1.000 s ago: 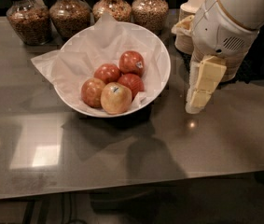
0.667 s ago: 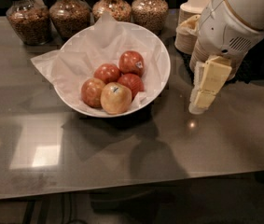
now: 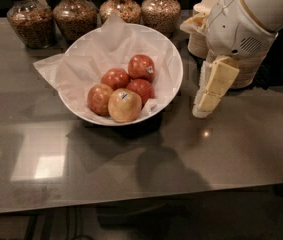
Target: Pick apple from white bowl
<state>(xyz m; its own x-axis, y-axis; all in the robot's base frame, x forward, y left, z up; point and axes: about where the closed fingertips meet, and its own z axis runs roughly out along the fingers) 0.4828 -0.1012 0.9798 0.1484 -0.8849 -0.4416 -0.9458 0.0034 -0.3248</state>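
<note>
The white bowl [image 3: 173, 64] stands on the grey counter, lined with crumpled white paper. Several apples lie in it. The apple [image 3: 124, 104], pale yellow-golden with a small dark sticker, sits at the bowl's front; redder apples [image 3: 141, 67] lie behind and beside it. My gripper [image 3: 206, 106] hangs to the right of the bowl, pointing down over the counter, apart from the bowl and holding nothing. Its cream fingers [image 3: 216, 84] are wide open.
Several glass jars of grains [image 3: 74, 15] line the back edge. A stack of small off-white paper bowls [image 3: 206, 14] stands behind my arm at the back right. The counter's front edge runs along the bottom.
My gripper has barely moved, staying beside the bowl. The apples and bowl have not moved.
</note>
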